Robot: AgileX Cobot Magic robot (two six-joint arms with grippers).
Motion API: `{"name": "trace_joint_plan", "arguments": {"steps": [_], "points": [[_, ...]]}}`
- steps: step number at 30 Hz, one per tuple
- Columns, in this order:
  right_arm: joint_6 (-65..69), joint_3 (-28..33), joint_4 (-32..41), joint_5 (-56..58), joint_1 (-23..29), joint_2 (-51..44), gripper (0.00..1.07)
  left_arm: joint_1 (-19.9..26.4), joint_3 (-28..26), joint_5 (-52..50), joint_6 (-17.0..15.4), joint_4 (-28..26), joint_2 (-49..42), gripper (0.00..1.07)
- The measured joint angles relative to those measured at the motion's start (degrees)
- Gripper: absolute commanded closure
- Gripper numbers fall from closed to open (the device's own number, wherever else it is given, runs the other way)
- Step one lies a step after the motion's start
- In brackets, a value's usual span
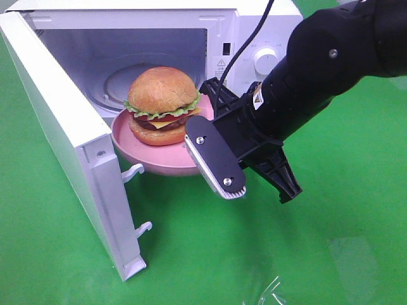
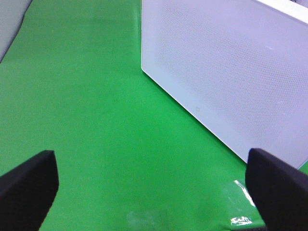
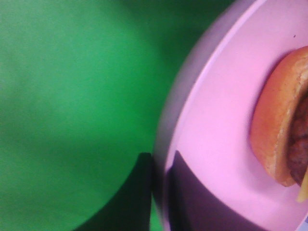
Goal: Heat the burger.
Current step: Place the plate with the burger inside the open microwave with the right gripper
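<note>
The burger (image 1: 162, 98), with golden buns, lettuce, tomato, cheese and patty, sits on a pink round plate (image 1: 156, 164). The plate is at the mouth of the open white microwave (image 1: 159, 19), with its near part sticking out in front. My right gripper (image 1: 202, 127) is shut on the plate's right rim. The right wrist view shows the fingers (image 3: 144, 192) pinching the plate's rim (image 3: 202, 120), with the burger's bun (image 3: 276, 130) close by. My left gripper (image 2: 154, 192) is open and empty above the green cloth, out of the exterior high view.
The microwave door (image 1: 57, 140) stands swung open at the left; its outer face (image 2: 231, 72) fills much of the right half of the left wrist view. Green cloth (image 1: 254, 254) covers the table. A bit of clear plastic (image 1: 273, 293) lies at the front edge.
</note>
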Motion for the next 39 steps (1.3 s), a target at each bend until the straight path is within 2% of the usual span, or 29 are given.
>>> {"name": "trace_joint_plan", "arguments": {"steps": [21,39], "points": [[3.1,-8.5,-0.1,0.1,0.0,7.7,1.07,0.0,0.0,0.0,0.0,0.0,0.0,0.09],[6.0,-20.9,-0.9,2.2,-0.2,16.3,1.07,0.0,0.0,0.0,0.0,0.0,0.0,0.09]]}}
